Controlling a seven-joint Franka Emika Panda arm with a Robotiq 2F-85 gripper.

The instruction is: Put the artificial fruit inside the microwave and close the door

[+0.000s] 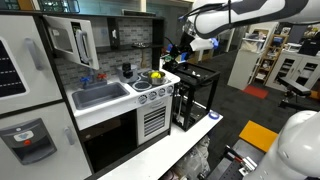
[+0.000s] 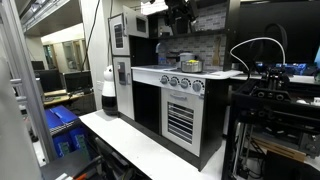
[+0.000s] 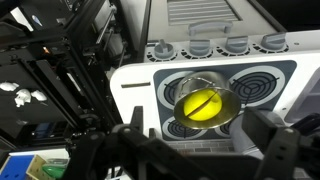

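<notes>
The artificial fruit (image 3: 205, 105) is a small bright yellow ball lying inside a shiny metal pot (image 3: 232, 88) on the toy stove top. It also shows in an exterior view (image 1: 155, 75). My gripper (image 3: 200, 140) is open and empty. It hangs above the pot, with one finger on each side of it in the wrist view. In one exterior view it hovers over the stove (image 1: 180, 50) (image 2: 180, 15). The microwave (image 1: 62, 40) sits high above the sink, and its white-framed door (image 1: 86, 44) appears swung open. The microwave also shows in an exterior view (image 2: 118, 35).
A sink (image 1: 100, 95) lies beside the stove. The large white oven door (image 1: 110, 145) and a slatted front (image 1: 153, 122) are below. A black open frame (image 1: 195, 95) stands against the stove's side. Stove knobs (image 3: 200, 45) line the front edge.
</notes>
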